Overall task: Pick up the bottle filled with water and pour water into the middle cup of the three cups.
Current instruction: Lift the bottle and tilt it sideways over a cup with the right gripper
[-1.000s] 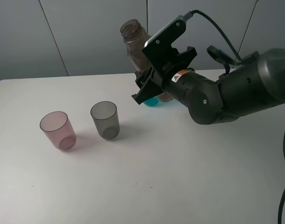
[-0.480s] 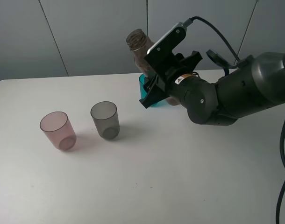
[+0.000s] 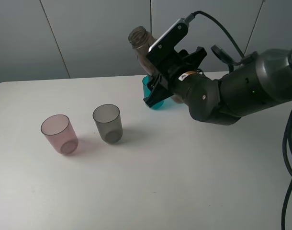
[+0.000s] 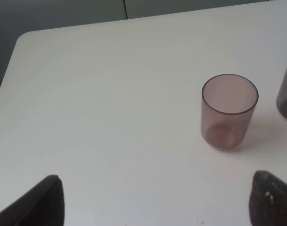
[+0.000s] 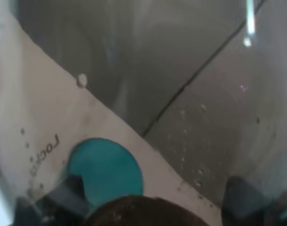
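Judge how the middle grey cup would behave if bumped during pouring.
The grey cup looks empty and thin-walled, so probably very light. It narrows toward its base, so a bump from the bottle near the rim might tip it. On the smooth table a low nudge would likely slide it.

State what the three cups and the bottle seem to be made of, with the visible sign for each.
Pink cup: likely clear tinted plastic, glossy; its base shows through the wall. Grey cup: the same, smoky tint. Teal cup: probably plastic, smooth; transparency hard to judge. Bottle: see-through brownish plastic, with a threaded neck.
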Tool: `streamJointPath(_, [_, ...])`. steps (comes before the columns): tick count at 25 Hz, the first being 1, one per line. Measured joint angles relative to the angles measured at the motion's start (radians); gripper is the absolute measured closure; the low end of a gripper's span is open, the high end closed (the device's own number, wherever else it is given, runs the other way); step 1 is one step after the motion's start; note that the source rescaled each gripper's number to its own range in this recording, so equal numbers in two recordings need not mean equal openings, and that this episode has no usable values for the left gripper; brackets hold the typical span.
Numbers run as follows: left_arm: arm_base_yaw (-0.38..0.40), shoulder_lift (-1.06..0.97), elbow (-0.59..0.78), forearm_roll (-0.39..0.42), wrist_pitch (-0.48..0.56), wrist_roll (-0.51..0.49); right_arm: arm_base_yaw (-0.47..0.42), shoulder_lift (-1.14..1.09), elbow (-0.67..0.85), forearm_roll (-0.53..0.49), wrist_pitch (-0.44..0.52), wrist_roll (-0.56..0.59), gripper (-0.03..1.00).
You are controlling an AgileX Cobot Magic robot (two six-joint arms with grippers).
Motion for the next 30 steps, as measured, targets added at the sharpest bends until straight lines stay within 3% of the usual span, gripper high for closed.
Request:
streamJointPath(8, [0.0,0.0,0.0,0.0,0.0,0.0,0.0,0.0,-0.009,0.097,-0.006,-0.226,0.97])
streamJointPath(21, [0.0,0.0,0.0,0.0,0.0,0.0,0.011,0.101,-0.06,0.11,-0.012,-0.352,0.97])
streamJointPath(30, [0.0,0.0,0.0,0.0,0.0,0.0,0.039,0.157,-0.074,0.105,-0.059,-0.52,0.97])
